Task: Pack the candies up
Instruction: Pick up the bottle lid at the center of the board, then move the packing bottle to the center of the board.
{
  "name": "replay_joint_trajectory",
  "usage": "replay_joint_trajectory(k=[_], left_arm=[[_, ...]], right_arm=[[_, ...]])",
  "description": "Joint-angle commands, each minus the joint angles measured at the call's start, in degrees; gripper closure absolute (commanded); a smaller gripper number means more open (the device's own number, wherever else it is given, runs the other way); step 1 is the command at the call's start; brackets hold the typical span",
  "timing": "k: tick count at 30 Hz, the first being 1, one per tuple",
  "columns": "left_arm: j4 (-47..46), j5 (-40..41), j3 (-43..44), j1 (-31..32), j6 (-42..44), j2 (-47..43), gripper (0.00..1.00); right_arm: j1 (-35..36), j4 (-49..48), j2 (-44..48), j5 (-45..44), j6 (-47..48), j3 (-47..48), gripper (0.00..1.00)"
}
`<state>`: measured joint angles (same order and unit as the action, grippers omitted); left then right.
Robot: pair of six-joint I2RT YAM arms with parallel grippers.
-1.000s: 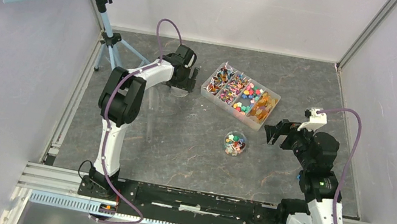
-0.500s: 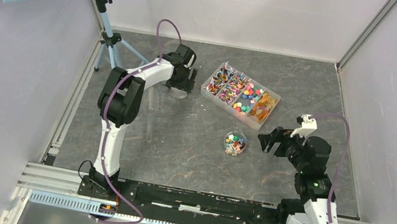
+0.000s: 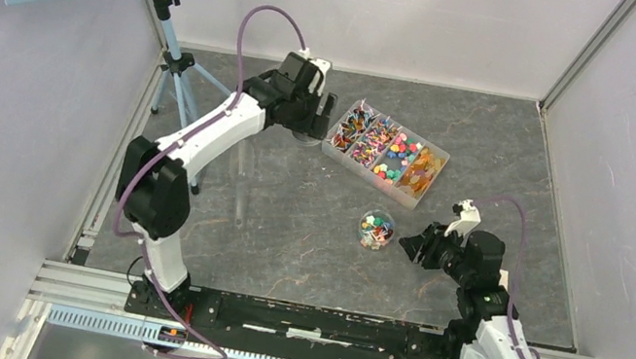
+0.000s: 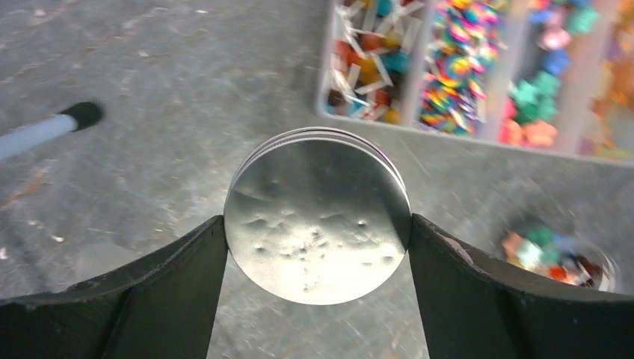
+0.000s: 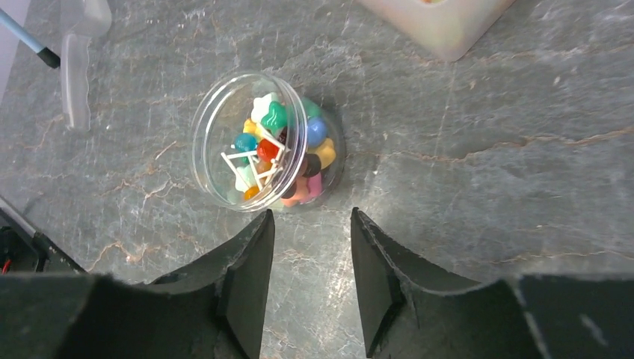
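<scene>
Top external view: the divided tray [image 3: 332, 145] sits toward the far side of the grey tabletop [image 3: 286, 223], its compartments filled with sorted candies [image 3: 388, 152]. The left pincer [image 3: 308, 126] hangs just beside the tray's left end. A small clear tub [image 3: 376, 230] holding more candies stands apart from the tray on its near side. The right pincer [image 3: 411, 245] sits low just beside that tub, also on the tray's near side. A blue tripod [image 3: 176, 76] stands well to the left of the tray. The state of the pincers can partly be told from this height.

Left wrist view: the left pincer [image 4: 317, 223] clamps a grey round lid disc [image 4: 317, 194] by its rim, one finger pressed to each side, above the tabletop [image 4: 187, 82]. The tray [image 4: 448, 136] lies just beyond the disc, its wrapped, striped, green and pink candies [image 4: 456, 75] blurred. The tub [image 4: 557, 258] shows at the frame's right edge, on the tray's near side.

Right wrist view: the right pincer [image 5: 312, 217] has its jaws spread apart with nothing between them. The tub [image 5: 217, 112] is just past the fingertips and untouched, holding green, blue, red, yellow and pink candies [image 5: 280, 149]. A corner of the tray [image 5: 441, 26] shows beyond the tub at the top edge
</scene>
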<state>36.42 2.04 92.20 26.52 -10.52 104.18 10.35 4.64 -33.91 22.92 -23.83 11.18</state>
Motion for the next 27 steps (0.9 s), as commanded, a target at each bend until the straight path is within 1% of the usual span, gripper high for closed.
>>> replay_joint_trajectory(k=[1,2,6,15,22,27], left_arm=[[2.11,-4.07,-3.42,5.29,2.73,-5.43,0.29],[2.09,-4.68,-3.95,6.36,2.62,-6.24,0.29],[2.07,-6.58,-5.58,11.49,1.82,-8.89,0.29],[0.23,-6.86,-7.97,22.85,-2.06,-9.8,0.29],[-0.24,-5.23,-6.95,27.65,-3.19,-6.97,0.29],[-0.17,-4.47,-5.59,29.47,-3.36,-4.33,0.29]], right_arm=[[2.27,-9.37,-2.67,0.21,-2.27,-1.9,0.54],[2.66,-9.91,-3.33,-0.36,-2.26,-1.96,0.57],[3.57,-12.29,-6.28,-2.82,-1.95,-2.3,0.6],[6.02,-16.36,-12.49,-6.08,-1.59,-1.92,0.64],[8.89,-19.26,-14.58,-7.37,-2.34,-1.96,0.64],[9.92,-19.22,-15.12,-7.73,-1.65,-1.62,0.63]])
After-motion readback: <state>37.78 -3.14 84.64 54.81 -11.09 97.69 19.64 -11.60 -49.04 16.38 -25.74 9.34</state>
